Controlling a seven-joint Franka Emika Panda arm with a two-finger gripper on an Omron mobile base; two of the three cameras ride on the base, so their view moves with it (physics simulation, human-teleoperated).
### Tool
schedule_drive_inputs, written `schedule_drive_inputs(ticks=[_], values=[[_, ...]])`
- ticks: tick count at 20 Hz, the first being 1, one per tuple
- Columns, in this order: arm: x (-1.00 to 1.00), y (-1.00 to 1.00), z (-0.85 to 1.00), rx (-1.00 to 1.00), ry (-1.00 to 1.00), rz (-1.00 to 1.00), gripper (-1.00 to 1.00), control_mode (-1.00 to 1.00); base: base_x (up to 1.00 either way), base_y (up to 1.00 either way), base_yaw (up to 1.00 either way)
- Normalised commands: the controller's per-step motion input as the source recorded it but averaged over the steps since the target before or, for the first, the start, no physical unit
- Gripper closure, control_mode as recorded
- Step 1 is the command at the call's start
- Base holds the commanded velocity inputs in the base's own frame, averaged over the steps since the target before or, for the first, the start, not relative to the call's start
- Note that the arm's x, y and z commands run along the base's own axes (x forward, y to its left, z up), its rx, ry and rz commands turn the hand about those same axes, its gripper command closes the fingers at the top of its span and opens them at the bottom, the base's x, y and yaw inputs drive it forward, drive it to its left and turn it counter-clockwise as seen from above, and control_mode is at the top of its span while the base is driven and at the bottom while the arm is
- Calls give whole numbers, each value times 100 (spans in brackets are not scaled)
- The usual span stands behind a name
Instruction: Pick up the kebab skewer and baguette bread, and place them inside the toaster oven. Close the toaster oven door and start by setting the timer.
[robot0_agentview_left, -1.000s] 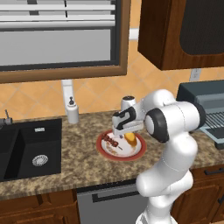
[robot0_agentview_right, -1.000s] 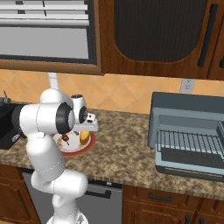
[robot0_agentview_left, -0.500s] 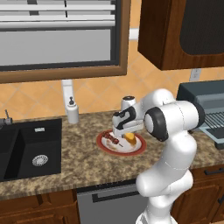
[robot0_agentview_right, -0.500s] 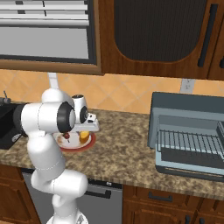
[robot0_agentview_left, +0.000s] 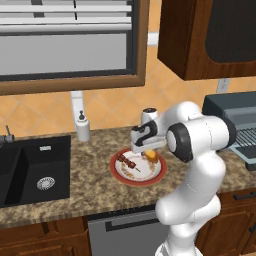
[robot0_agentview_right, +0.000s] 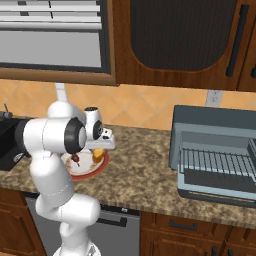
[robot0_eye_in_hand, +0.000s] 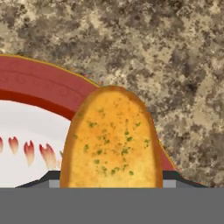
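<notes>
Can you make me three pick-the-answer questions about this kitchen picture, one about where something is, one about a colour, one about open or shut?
1. Where is the stick of dark red-brown meat chunks?
A. in the black sink
B. on the red-rimmed white plate
C. inside the blue-grey toaster oven

2. What colour is the stubby oval bread piece?
A. golden-orange
B. green
C. white

3. The toaster oven's door is
A. shut
B. missing
C. folded down open

Answers:
1 B, the skewer lies on the plate.
2 A, the hand view shows a golden crust.
3 C, the wire rack inside is showing.

Both base views flank the plate (robot0_agentview_left: 150, 180); hand view looks close down
</notes>
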Motion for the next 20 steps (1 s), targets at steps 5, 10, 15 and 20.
schedule_drive_inputs(ticks=[5,10,15,20], values=[[-21,-12,89,2,-2,-18,100,-100,0,0,0],[-42,-20,80,7,0,-24,100,-100,0,0,0],[-43,-35,46,14,0,-29,100,-100,0,0,0],[-35,-54,34,15,0,-30,100,-100,0,0,0]])
